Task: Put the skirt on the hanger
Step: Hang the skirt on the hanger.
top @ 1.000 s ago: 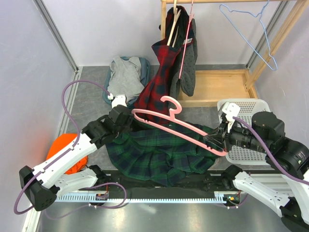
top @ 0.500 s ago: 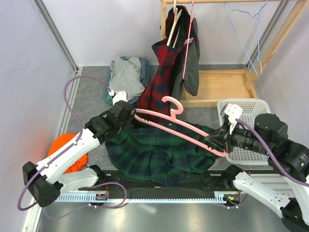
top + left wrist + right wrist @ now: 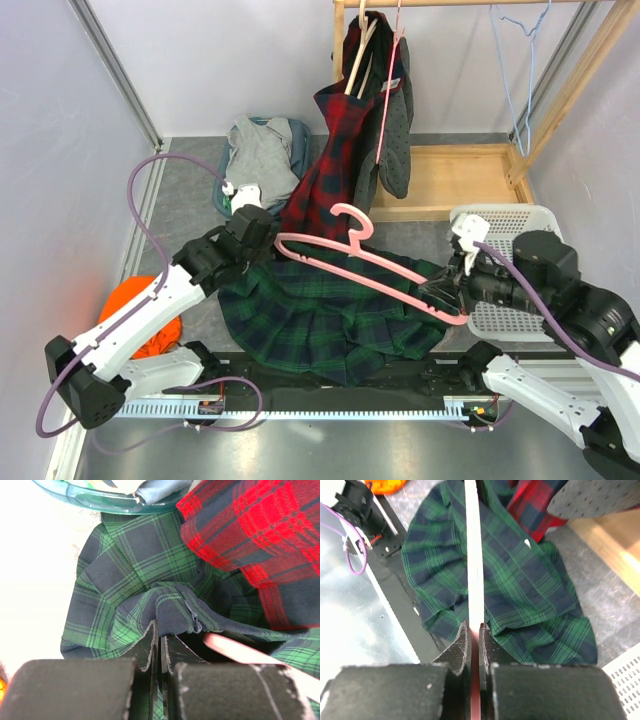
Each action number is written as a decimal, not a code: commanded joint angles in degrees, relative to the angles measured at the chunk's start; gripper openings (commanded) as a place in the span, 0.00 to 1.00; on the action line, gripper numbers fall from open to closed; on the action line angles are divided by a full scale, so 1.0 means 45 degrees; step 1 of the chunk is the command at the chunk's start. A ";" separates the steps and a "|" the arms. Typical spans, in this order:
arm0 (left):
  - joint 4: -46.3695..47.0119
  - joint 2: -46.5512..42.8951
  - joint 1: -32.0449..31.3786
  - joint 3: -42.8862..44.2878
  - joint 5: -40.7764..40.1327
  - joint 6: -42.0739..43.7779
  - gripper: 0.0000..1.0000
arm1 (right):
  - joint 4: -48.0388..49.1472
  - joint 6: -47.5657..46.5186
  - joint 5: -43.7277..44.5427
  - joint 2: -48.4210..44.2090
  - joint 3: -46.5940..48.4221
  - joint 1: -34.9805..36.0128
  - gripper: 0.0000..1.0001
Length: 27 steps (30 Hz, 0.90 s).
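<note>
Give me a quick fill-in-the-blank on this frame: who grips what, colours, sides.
1. The right claw is shut on the ____ hanger.
2. The left claw pinches a fold of the ____ plaid skirt.
3. The white basket sits beside the ____ arm.

Missing words: pink; green; right.

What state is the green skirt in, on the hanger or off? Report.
Off. The green skirt lies crumpled beneath the pink hanger; left end effector pinches a skirt fold, right end effector clamps the hanger's end.
</note>
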 commanded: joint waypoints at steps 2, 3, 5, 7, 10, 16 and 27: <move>0.0217 -0.1051 0.0091 0.0681 0.0124 0.0836 0.02 | 0.0554 0.0098 0.0185 0.0853 -0.0319 0.0188 0.00; 0.0313 -0.1284 0.0091 0.0662 0.0570 0.1012 0.02 | 0.0593 0.0098 0.0204 0.1125 -0.0261 0.0208 0.00; 0.0509 -0.1461 0.0091 0.0565 0.1739 0.1792 0.02 | 0.0691 0.0078 0.0282 0.1555 -0.0183 0.0228 0.00; 0.0839 -0.1734 0.0072 0.0409 0.2854 0.2706 0.02 | 0.0944 0.0020 0.0244 0.1849 -0.0046 0.0247 0.00; 0.1095 -0.1969 0.0072 0.0175 0.4790 0.3568 0.02 | 0.1472 -0.0135 -0.0145 0.2571 0.0168 0.0247 0.00; 0.1095 -0.2418 0.0052 0.0096 0.7019 0.4568 0.02 | 0.2078 -0.1227 -0.0341 0.4328 0.1612 0.0286 0.00; 0.2110 -0.2986 0.0052 0.0155 0.8777 0.4314 0.02 | 0.8000 0.1007 -0.0539 0.3885 -0.2846 0.0540 0.00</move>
